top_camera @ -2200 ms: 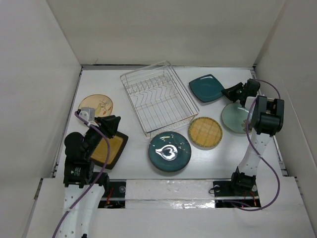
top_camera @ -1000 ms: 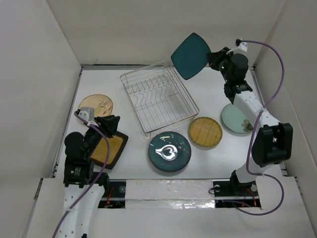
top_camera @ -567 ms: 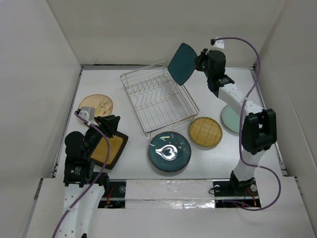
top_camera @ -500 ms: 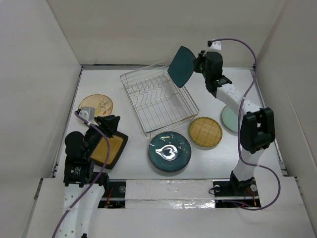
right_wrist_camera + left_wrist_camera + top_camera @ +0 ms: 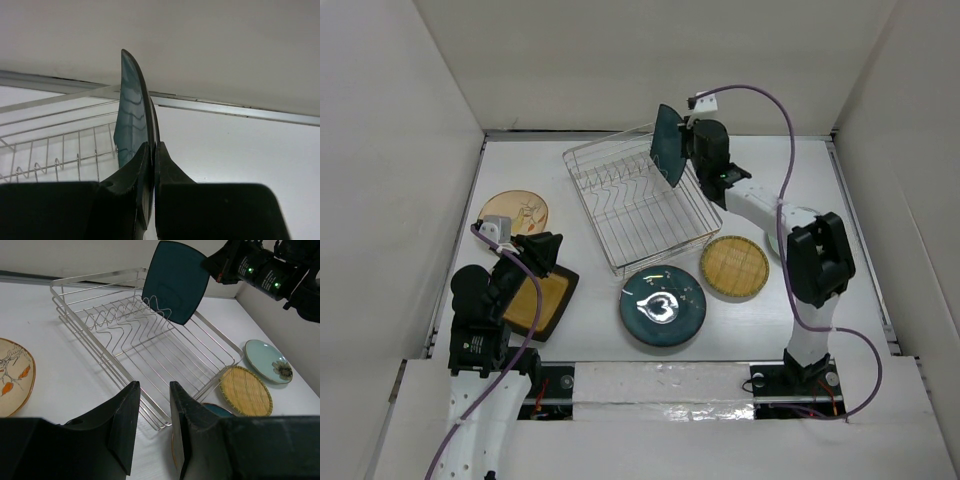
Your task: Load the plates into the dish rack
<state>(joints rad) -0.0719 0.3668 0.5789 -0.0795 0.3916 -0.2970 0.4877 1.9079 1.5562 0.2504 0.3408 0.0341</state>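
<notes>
**In transit: dark teal squarish plate [image 5: 667, 143] over the dish rack [image 5: 590, 212], none seated yet**

Right gripper [image 5: 151, 150]: jaws pinched tight on the rim of the dark teal squarish plate. The plate is carried on edge, close to upright, above the far right corner of the dish rack. Its lower edge sits low over the upright dividers. Whether it touches wire, I cannot tell from any view.

Left gripper [image 5: 152, 387]: jaws partly apart, narrow gap, nothing between them. It sits off the near left corner of the dish rack, over the far edge of the mustard square plate [image 5: 538, 303].

Flat on the tabletop [image 5: 590, 325], placed against the dish rack:
- tan round plate [image 5: 515, 212], drawing on it: to the left, apart from the rim.
- mustard square plate: near left, well apart.
- glossy round teal plate [image 5: 663, 305]: just in front of the near corner.
- yellow woven-look plate [image 5: 734, 266]: beside the near right side, close to the rim.
- pale green plate [image 5: 268, 361]: further right, partly hidden by the right arm from above.

Progress, my reading: no plate stands between the dividers, so zero of six are loaded. One is lifted and brought over the rack, and five lie on the tabletop. The step in hand looks like lowering the plate between two dividers. Its plane has to line up with a gap before release, otherwise it may tip flat onto the wires.
</notes>
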